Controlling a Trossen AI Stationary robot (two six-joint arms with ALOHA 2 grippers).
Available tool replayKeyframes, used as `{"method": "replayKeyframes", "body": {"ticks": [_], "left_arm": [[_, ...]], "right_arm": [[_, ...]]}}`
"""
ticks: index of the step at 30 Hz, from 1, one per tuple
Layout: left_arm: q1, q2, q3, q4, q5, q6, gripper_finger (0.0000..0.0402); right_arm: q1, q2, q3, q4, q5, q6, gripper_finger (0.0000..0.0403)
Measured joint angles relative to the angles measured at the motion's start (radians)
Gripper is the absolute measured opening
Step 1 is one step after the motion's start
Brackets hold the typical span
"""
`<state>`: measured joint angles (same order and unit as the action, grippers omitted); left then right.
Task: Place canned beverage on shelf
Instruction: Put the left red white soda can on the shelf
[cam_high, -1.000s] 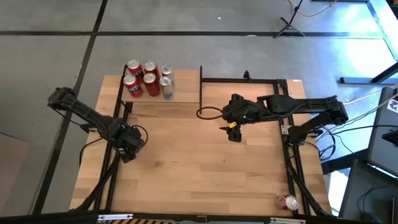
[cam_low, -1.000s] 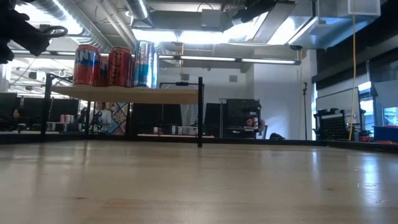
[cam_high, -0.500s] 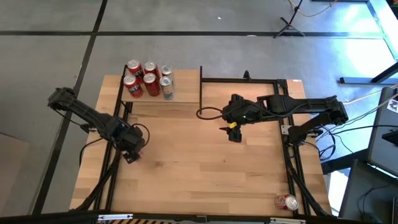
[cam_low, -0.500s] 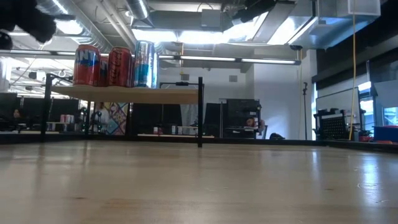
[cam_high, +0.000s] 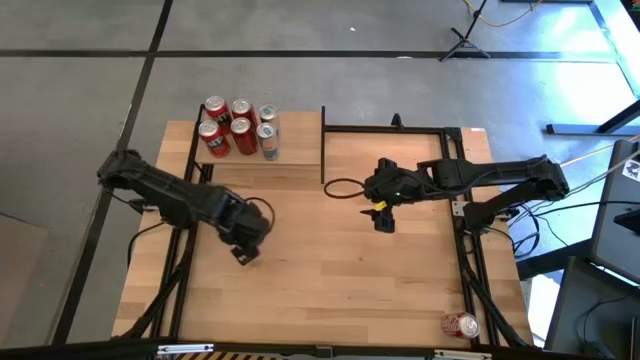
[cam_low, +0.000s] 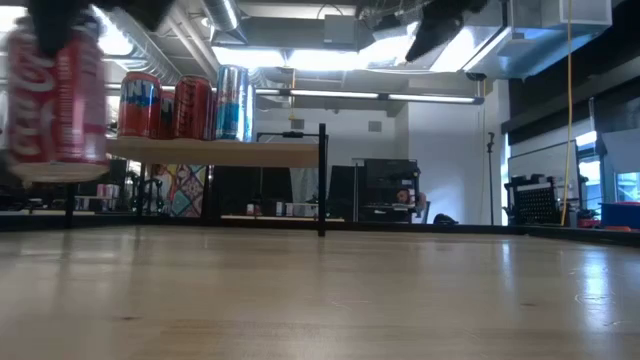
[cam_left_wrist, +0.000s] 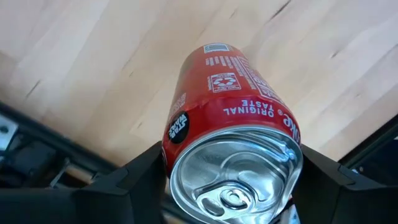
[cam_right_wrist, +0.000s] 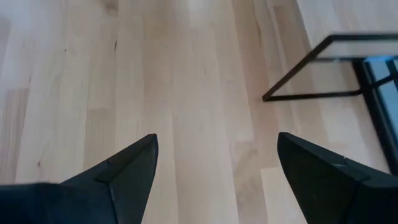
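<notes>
Cola can (cam_left_wrist: 233, 143) sat clamped in my left tool (cam_high: 243, 243), off the worktop (cam_high: 330, 270). Shelf (cam_high: 295, 135) placement remained. My right tool (cam_right_wrist: 214, 180) waited, spread and empty.

Grey concrete floor (cam_high: 300, 85) with dark seam lines surrounds the wooden table (cam_high: 320, 280). A tripod base (cam_high: 465, 42) stands beyond it. Ceiling strip lights (cam_low: 430, 97), ductwork (cam_low: 190, 25) and dark cabinets (cam_low: 385, 190) fill the room.

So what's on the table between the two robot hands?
Nothing: the high view shows only bare tabletop between the left gripper, holding a red can, and the right gripper.
</notes>
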<state>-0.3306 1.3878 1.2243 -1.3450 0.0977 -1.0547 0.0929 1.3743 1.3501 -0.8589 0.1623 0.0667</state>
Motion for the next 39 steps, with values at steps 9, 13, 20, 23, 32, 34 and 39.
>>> {"method": "replayKeyframes", "body": {"ticks": [9,13,20,23,32,34,39], "left_arm": [[0.132,0.252,0.223,0.005,-0.009,0.078,0.0250],[0.169,0.343,0.308,0.020,-0.010,0.108,0.0250],[0.190,0.468,0.403,0.049,-0.008,0.157,0.0250],[0.195,0.496,0.410,0.080,0.000,0.168,0.0250],[0.204,0.532,0.410,0.122,0.009,0.177,0.0263],[0.204,0.538,0.410,0.134,0.009,0.193,0.0264],[0.204,0.563,0.411,0.138,0.012,0.196,0.0266]], "right_arm": [[-0.001,-0.153,-0.259,0.082,0.001,0.087,0.0319],[-0.001,-0.194,-0.341,0.093,-0.017,0.135,0.0319],[-0.001,-0.222,-0.408,0.104,-0.024,0.166,0.0319],[-0.001,-0.222,-0.412,0.103,-0.024,0.165,0.0319],[-0.001,-0.222,-0.412,0.135,-0.024,0.154,0.0319],[-0.001,-0.222,-0.412,0.136,-0.025,0.153,0.0319],[-0.001,-0.222,-0.412,0.142,-0.024,0.143,0.0319]]}}
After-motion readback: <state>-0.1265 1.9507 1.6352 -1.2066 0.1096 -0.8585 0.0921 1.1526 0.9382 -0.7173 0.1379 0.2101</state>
